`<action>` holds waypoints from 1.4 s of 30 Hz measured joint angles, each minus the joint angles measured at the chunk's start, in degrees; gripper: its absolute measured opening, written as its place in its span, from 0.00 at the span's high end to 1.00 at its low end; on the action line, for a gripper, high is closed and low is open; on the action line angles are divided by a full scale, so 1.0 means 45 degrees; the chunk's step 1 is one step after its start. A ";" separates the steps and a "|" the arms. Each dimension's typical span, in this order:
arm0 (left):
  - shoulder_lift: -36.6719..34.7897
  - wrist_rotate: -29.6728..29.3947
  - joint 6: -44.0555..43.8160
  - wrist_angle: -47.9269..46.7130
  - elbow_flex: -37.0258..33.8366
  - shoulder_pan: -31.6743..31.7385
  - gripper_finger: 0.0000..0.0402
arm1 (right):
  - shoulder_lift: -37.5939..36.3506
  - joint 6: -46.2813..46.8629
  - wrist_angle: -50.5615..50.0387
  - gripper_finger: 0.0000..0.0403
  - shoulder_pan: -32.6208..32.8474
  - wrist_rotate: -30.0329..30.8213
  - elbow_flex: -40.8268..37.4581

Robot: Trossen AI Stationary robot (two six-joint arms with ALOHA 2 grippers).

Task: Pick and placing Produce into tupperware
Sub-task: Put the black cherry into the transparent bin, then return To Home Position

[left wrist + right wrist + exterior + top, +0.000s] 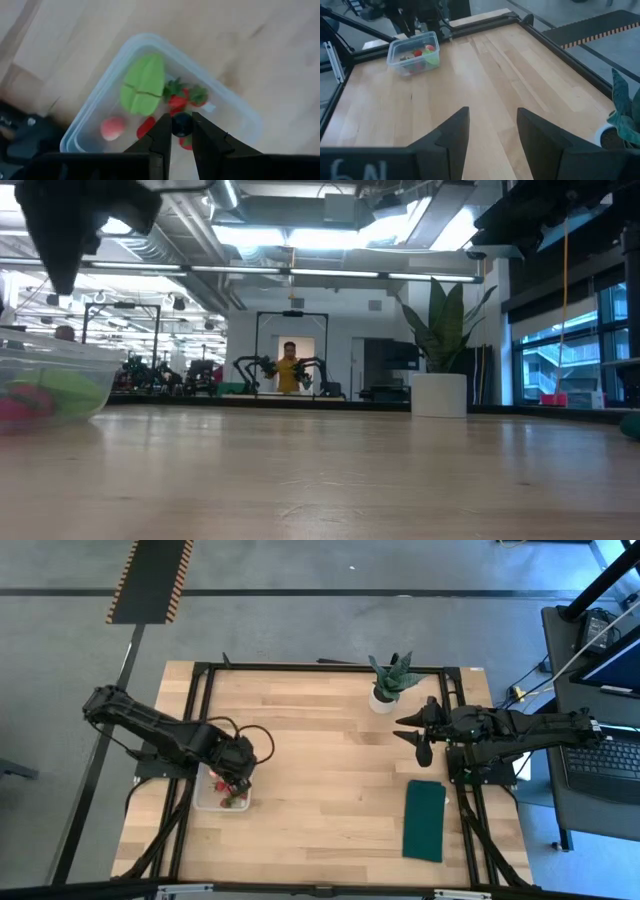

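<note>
Near the bench's left edge we see the left gripper (181, 131) above the tupperware (239, 113), its fingers clamped on a small dark round piece (181, 124). Inside lie a green leafy piece (143, 84) and red strawberries (178, 98). The right gripper (492, 131) waits parted near the right edge.

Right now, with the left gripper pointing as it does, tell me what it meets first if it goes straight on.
The left gripper, holding a small dark round piece, points down into the tupperware; likely the strawberry pieces first, though depth is unclear.
</note>
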 joint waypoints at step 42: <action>-0.1208 -0.1920 0.1990 0.4079 -0.0018 -0.0466 0.51 | -0.0162 -0.0061 0.0651 0.58 -0.0033 0.0000 0.0000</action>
